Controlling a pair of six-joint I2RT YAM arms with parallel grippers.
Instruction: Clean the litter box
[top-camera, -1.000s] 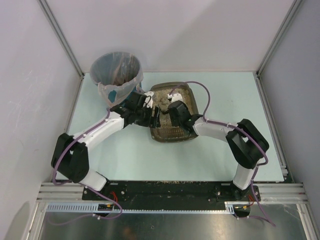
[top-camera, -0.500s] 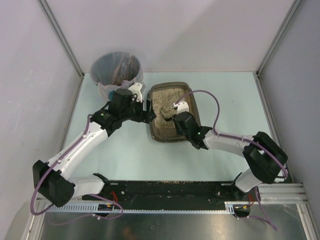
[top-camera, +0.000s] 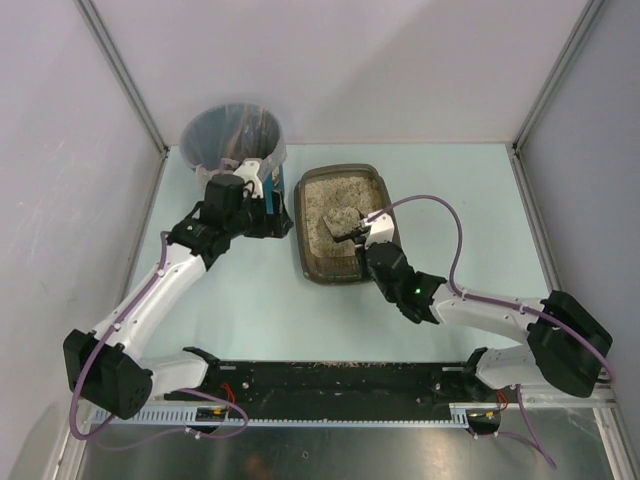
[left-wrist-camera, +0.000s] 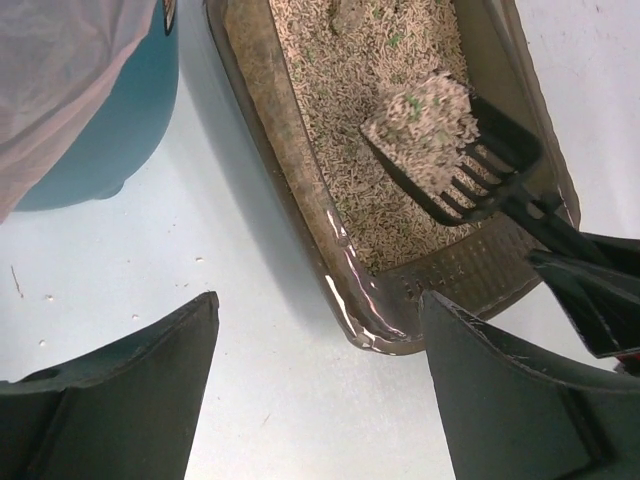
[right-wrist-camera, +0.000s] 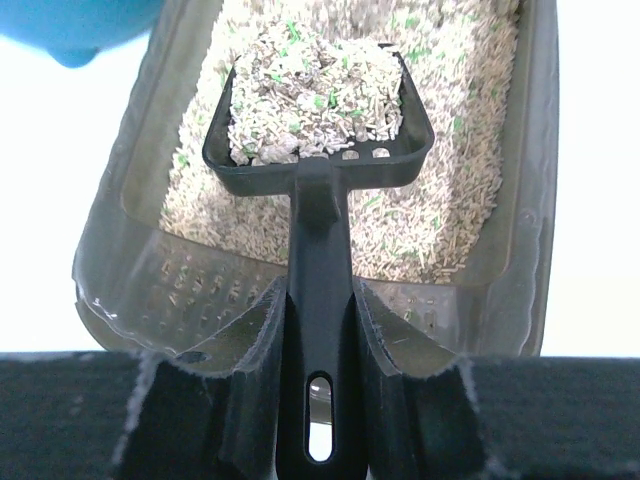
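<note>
R gripper (right-wrist-camera: 318, 300): jaws clamped on the black handle of a scoop (right-wrist-camera: 318, 215), one finger pressed to each side of the handle. The scoop head is held roughly level over the near half of the litter box (right-wrist-camera: 140, 170) and is heaped w/ clumped litter, pale w/ darker bits and green flecks. From the L wrist view the head appears lifted just off the bed.

L gripper (left-wrist-camera: 318, 310): jaws wide apart, nothing between them. It is held high over the table (top-camera: 460, 200), just outside the box's L rim and near the teal bin.

Litter box (top-camera: 340, 170): set at table centre, slightly L of mid, long axis running away from the arm bases. Shallow grey-brown tray w/ rounded corners and a raised rim that is glossy at the near corner. It is filled w/ beige granules (right-wrist-camera: 450, 200) and scattered green specks. The near sloped wall is bare of litter and dotted w/ small dimples.

Around it: a round teal bin (top-camera: 232, 140) w/ a clear liner stands just beside the box's far-L corner, and dark matter is seen inside it. The L arm's wrist is placed between bin and box. A few crumbs (left-wrist-camera: 45, 300) are noted on the table L of the box. The R arm's purple cable (top-camera: 445, 215) is looped above the table R of the box.
</note>
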